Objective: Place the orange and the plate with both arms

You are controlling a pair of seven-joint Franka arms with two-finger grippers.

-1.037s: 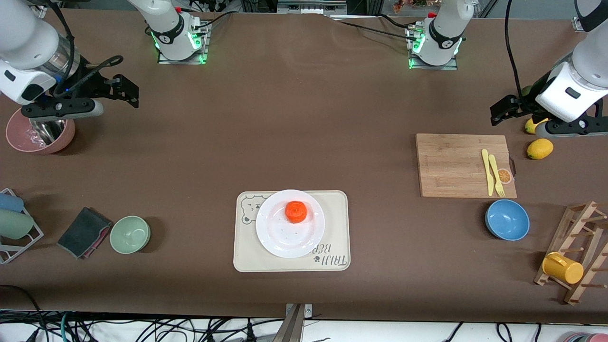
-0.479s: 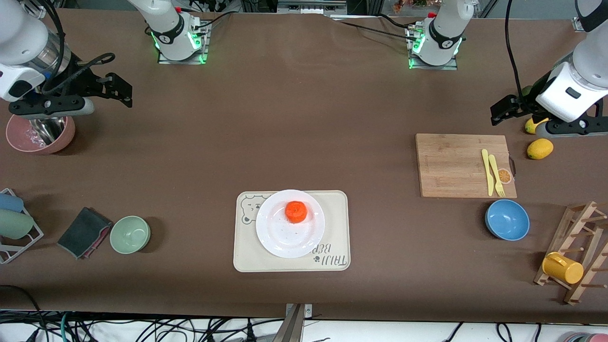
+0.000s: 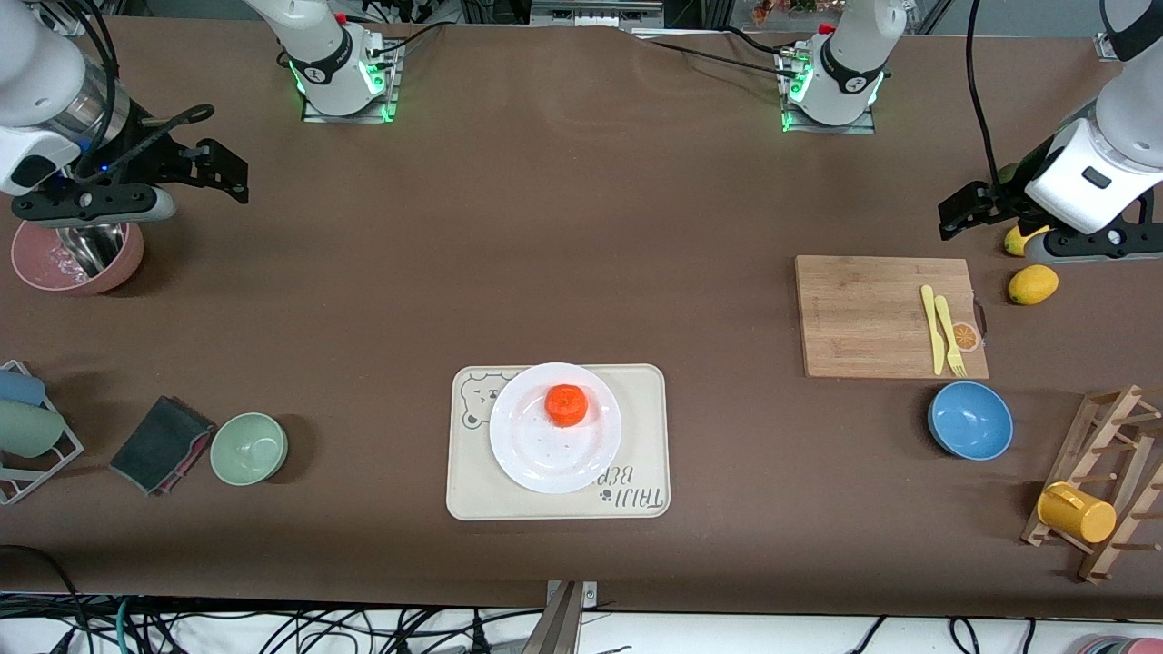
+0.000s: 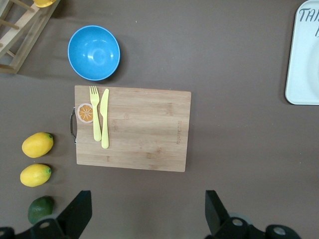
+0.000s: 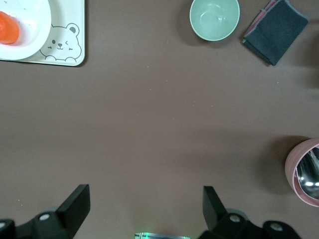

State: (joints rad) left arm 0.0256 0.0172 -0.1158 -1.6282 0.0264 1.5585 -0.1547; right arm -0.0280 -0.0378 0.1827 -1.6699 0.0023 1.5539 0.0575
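The orange [image 3: 566, 404] sits on the white plate [image 3: 536, 454], which rests on the cream bear-printed tray [image 3: 472, 490] near the front middle of the table. In the right wrist view the orange [image 5: 7, 27] and plate [image 5: 35, 30] show at the frame's edge. My right gripper [image 3: 232, 173] is open and empty, up in the air over bare table beside the pink bowl [image 3: 36, 263]; its wrist view shows it [image 5: 145, 205] open. My left gripper [image 3: 954, 213] is open and empty over bare table beside the cutting board [image 3: 863, 313]; its wrist view shows it [image 4: 148, 209] open.
Cutting board with yellow knife and fork [image 3: 940, 329]. Two lemons [image 3: 1032, 284] and a dark green fruit [image 4: 40, 209] at the left arm's end. Blue bowl [image 3: 969, 420], wooden rack with yellow cup [image 3: 1077, 511]. Green bowl [image 3: 248, 448], dark cloth [image 3: 159, 443], cup rack [image 3: 23, 427] at the right arm's end.
My right gripper has drawn back a little toward the right arm's end of the table. The left arm, the orange and the plate have not moved.
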